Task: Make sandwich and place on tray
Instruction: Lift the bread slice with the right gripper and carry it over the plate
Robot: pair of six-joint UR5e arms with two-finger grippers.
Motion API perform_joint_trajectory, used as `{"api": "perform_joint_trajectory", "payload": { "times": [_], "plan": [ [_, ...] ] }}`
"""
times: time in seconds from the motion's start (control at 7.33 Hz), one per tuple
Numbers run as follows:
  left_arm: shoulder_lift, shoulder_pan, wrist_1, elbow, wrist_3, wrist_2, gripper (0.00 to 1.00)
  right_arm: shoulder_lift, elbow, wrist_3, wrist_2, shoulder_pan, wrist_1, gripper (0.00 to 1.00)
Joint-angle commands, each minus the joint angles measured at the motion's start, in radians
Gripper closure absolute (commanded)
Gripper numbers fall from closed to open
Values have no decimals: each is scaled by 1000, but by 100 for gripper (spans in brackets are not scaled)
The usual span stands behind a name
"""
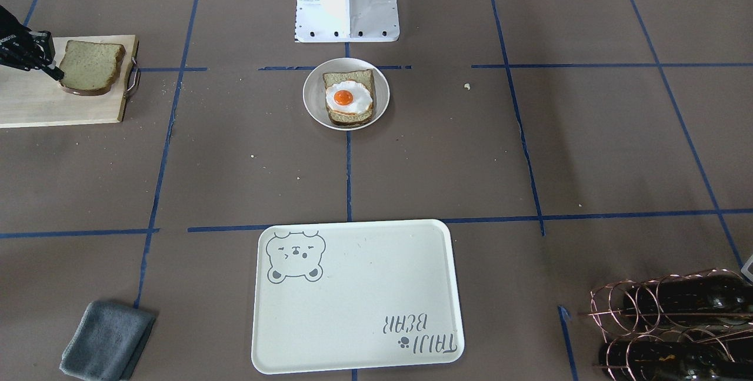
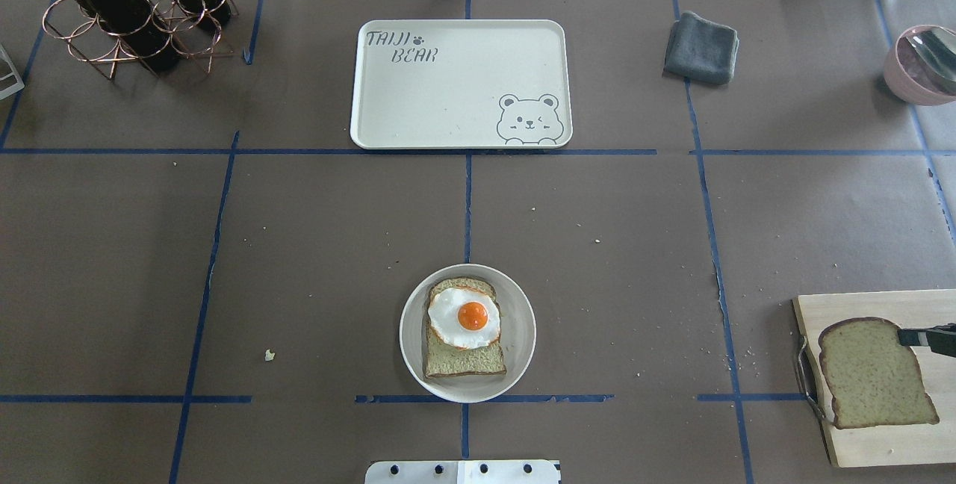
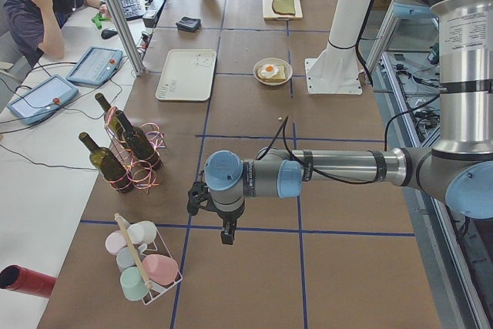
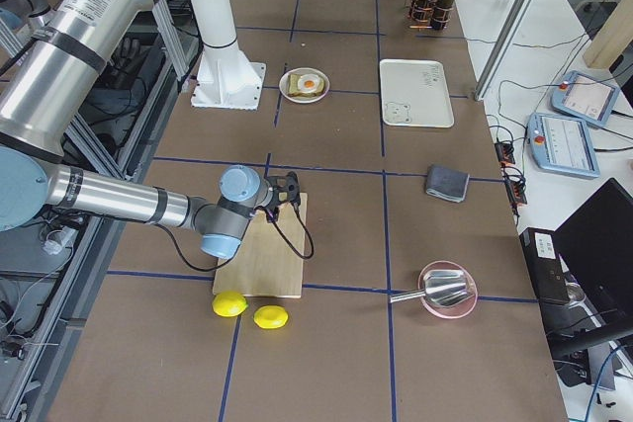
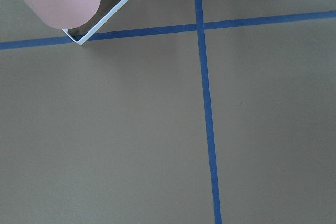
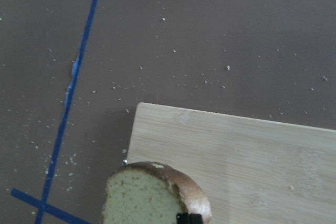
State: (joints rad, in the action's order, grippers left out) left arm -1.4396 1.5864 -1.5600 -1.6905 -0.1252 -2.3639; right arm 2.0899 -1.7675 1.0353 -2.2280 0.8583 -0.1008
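One bread slice point(image 1: 347, 117) lies on a small round white plate point(image 1: 312, 104) with the fried egg point(image 1: 349, 99) on top; the egg also shows in the overhead view point(image 2: 463, 316). The second bread slice point(image 1: 91, 66) is held in my right gripper above the pale wooden cutting board point(image 1: 35, 104). My right gripper point(image 1: 57, 72) is at that slice's crust edge; in the right wrist view its fingertips point(image 6: 188, 217) sit together on the crust, shut. The cream bear tray point(image 1: 365, 298) holds nothing. My left gripper point(image 3: 228, 235) hangs over bare table far from these; I cannot tell its state.
A copper wire rack with dark bottles point(image 2: 127, 6) stands near the tray's far left. A folded grey cloth point(image 2: 700, 47) and a pink bowl point(image 2: 919, 66) lie far right. Two lemons point(image 4: 229, 303) lie beyond the board. A rack of cups point(image 3: 142, 263) is near my left gripper.
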Motion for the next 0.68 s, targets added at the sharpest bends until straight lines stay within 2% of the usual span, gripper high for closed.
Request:
{"api": "perform_joint_trajectory", "payload": {
  "times": [0.0, 0.14, 0.41, 0.55],
  "plan": [
    [11, 1, 0, 0, -1, 0, 0, -80, -72, 18, -169, 131, -29, 100],
    [16, 1, 0, -3, -2, 0, 0, -171, -92, 98, -185, 139, -63, 100],
    [15, 1, 2, -5, -1, 0, 0, -395, -105, 133, -180, 111, -254, 100],
    [15, 1, 2, -5, -1, 2, 0, -548, -106, 202, -174, 87, -349, 100]
  ]
}}
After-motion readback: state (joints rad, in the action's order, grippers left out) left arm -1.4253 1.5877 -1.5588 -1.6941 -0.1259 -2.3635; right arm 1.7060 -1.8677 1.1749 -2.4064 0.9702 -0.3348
